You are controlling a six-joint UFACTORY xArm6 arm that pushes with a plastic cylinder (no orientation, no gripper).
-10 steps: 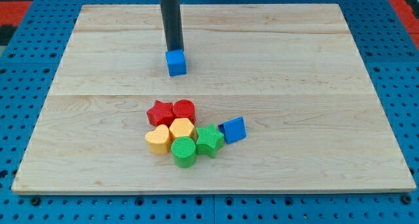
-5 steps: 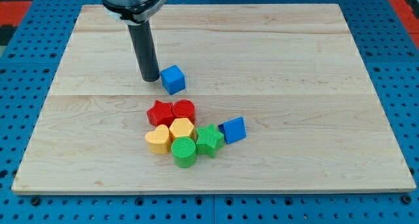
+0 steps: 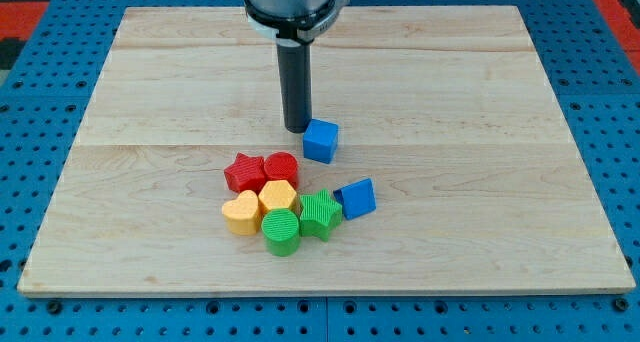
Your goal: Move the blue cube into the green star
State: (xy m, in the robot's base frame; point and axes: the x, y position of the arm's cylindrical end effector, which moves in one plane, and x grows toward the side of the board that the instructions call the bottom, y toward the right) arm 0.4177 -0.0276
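The blue cube (image 3: 321, 141) sits near the board's middle, above and right of the block cluster. My tip (image 3: 296, 129) is just to the cube's upper left, touching or nearly touching it. The green star (image 3: 320, 213) lies at the cluster's right side, below the cube. A second blue block (image 3: 356, 198), tilted, touches the star's upper right.
The cluster also holds a red star (image 3: 244, 171), a red cylinder (image 3: 282, 168), a yellow hexagon block (image 3: 278, 197), a yellow heart (image 3: 241, 212) and a green cylinder (image 3: 282, 231). The wooden board (image 3: 480, 132) lies on a blue pegboard.
The blue cube has slid right and down, toward the view's bottom. My tip went round to the cube's left, then moved right with it.
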